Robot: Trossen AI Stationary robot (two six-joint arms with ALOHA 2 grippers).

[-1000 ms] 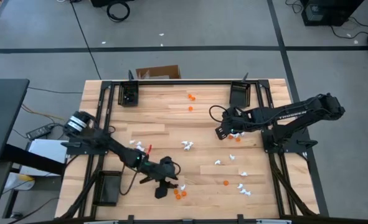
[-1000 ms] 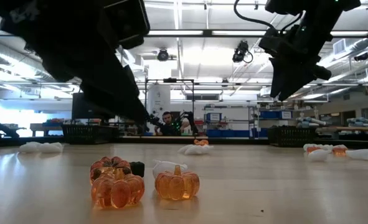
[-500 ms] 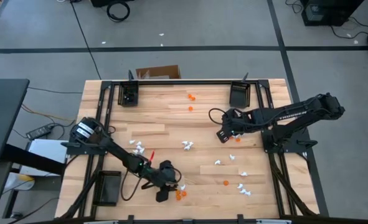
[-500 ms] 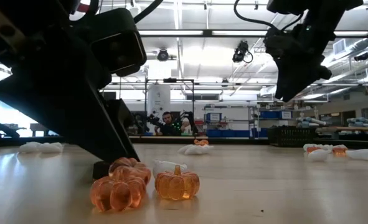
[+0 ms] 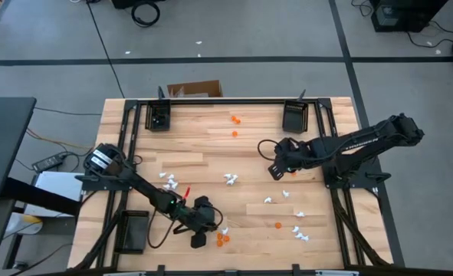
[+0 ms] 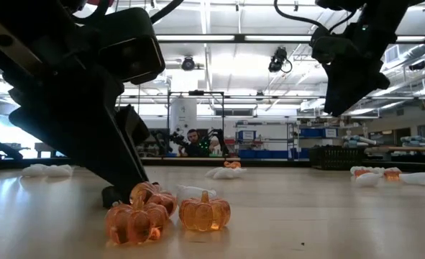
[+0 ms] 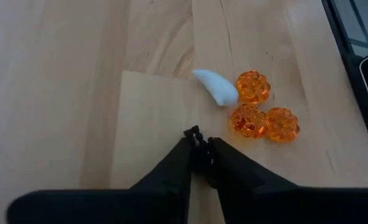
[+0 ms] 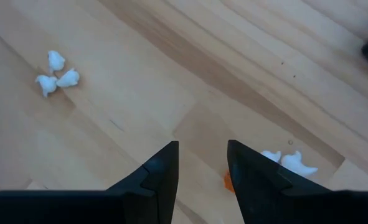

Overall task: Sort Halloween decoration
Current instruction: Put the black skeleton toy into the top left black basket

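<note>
The Halloween decoration lies scattered over the wooden table (image 5: 211, 146) as tiny white, orange and black trinkets. Three clear orange pumpkins (image 7: 261, 112) (image 6: 205, 212) and a white trinket (image 7: 215, 87) sit near the front edge. Just beside them my left gripper (image 7: 199, 146) (image 5: 198, 239) is down at the tabletop, shut on a small black trinket (image 7: 193, 133). My right gripper (image 8: 202, 168) (image 5: 274, 170) hangs open above the table's right middle with nothing between its fingers. An orange trinket (image 8: 227, 181) and white ones (image 8: 289, 162) lie below it. My left gripper pinches the small black trinket (image 7: 195, 135) between its two fingertips. The fingers slant down from the table's left. The trinket sits at the tabletop next to the pumpkins; whether it is lifted clear I cannot tell.
Small black trays stand at the far left (image 5: 160, 116), far right (image 5: 294, 116) and near left (image 5: 132, 230). More white trinkets lie at the centre (image 5: 230, 179) and near right (image 5: 299, 230), and orange ones at the far middle (image 5: 234, 120). A person shows far off in the room (image 6: 192, 142).
My left gripper has sunk to the tabletop beside the pumpkins, tipping steeper, and has shut on the black trinket. The rear pumpkin of the cluster has been nudged a little sideways. My right gripper has stayed open and almost still.
</note>
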